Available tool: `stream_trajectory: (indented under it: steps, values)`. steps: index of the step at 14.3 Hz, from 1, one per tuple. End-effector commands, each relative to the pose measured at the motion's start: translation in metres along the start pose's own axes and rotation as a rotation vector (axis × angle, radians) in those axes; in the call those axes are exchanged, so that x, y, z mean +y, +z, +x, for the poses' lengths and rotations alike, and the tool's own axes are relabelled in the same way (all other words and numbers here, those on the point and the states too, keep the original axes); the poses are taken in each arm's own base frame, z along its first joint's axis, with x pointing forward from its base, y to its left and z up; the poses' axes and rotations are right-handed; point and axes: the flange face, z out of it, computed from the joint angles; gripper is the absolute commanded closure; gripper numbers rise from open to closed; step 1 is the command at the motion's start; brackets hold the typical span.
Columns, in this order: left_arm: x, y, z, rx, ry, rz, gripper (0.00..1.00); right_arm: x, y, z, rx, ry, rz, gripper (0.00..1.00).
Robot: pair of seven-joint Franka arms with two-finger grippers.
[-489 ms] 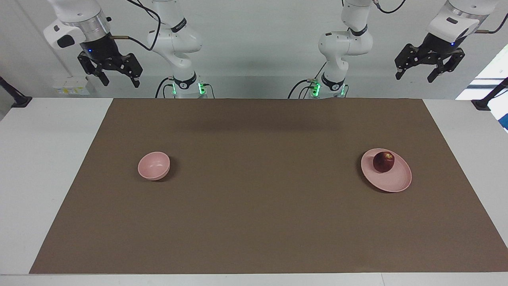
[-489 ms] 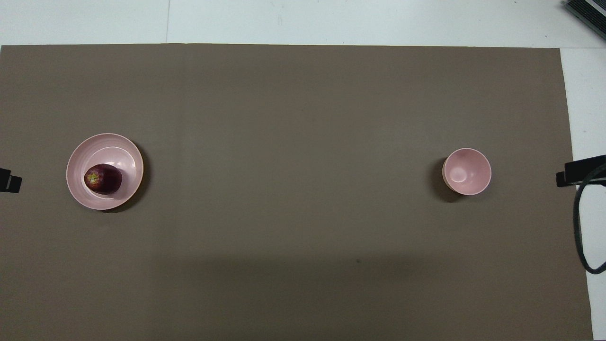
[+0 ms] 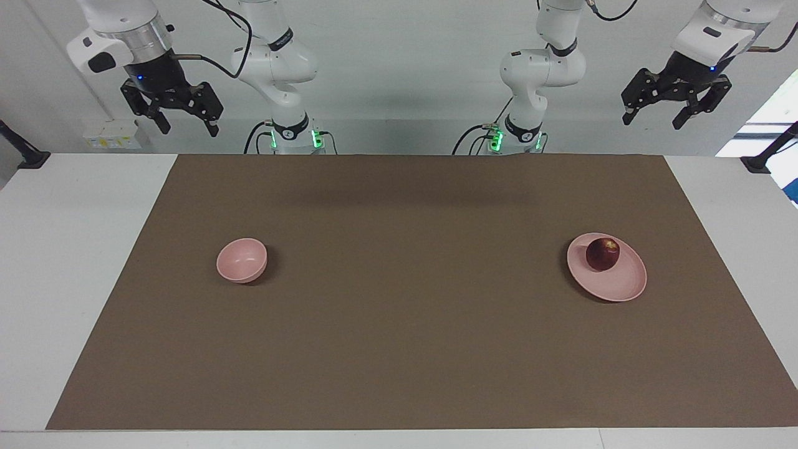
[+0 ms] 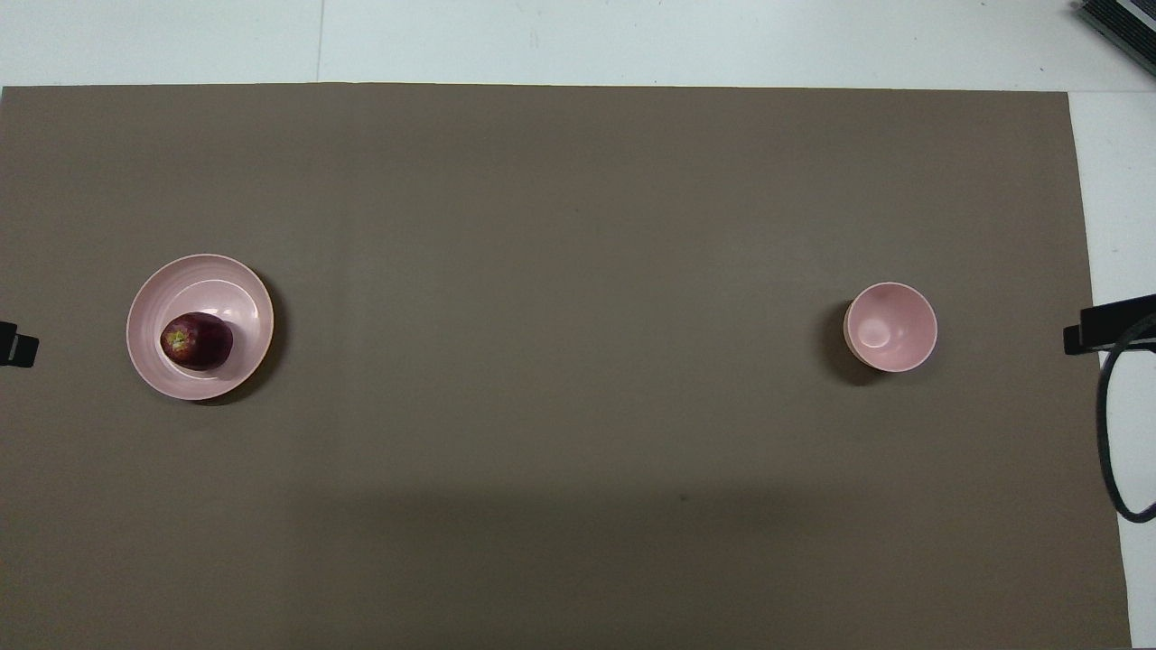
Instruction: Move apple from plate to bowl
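While both arms hung up high, the facing view showed the left gripper (image 3: 674,111) and right gripper (image 3: 181,116) just as high as half a second before, jaws apart, holding nothing. The apple (image 3: 602,254) sat on the plate (image 3: 617,287); the bowl (image 3: 241,260) stood well apart from that plate, toward the right arm's end. Overhead: apple (image 4: 196,340), plate (image 4: 200,273) and bowl (image 4: 890,326) hadn't budged, so I'd say the task hadn't really started.

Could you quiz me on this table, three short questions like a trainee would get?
1. True or false: the apple lies in the bowl.
2. Which arm's end of the table has the plate?
3. The left gripper and right gripper are: A) open, holding nothing, B) shut on the apple.

Key: 1 false, it lies on the plate. 2 the left arm's. 3 A.
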Motion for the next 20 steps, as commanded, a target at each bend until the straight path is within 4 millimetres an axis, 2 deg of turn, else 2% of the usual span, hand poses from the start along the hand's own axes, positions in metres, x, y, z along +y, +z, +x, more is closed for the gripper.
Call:
stream_trajectory:
  steps: [1, 7, 14, 18, 20]
  values:
    - [-0.002, 0.000, -0.006, 0.014, -0.006, 0.015, 0.00, 0.001, -0.004, 0.000, 0.005, 0.006, -0.003, 0.00]
    - [0.006, 0.000, -0.005, 0.016, 0.010, 0.010, 0.00, 0.001, -0.003, 0.000, 0.003, 0.006, -0.003, 0.00]
    - [0.000, 0.004, -0.005, 0.037, 0.014, 0.013, 0.00, 0.001, -0.003, -0.001, 0.003, 0.006, -0.003, 0.00]
    - [-0.009, 0.042, 0.007, 0.074, 0.000, 0.015, 0.00, 0.001, -0.003, -0.001, 0.003, 0.006, -0.003, 0.00]
    - [-0.012, 0.069, 0.017, 0.095, 0.003, 0.019, 0.00, 0.001, -0.003, -0.001, 0.003, 0.006, -0.003, 0.00]
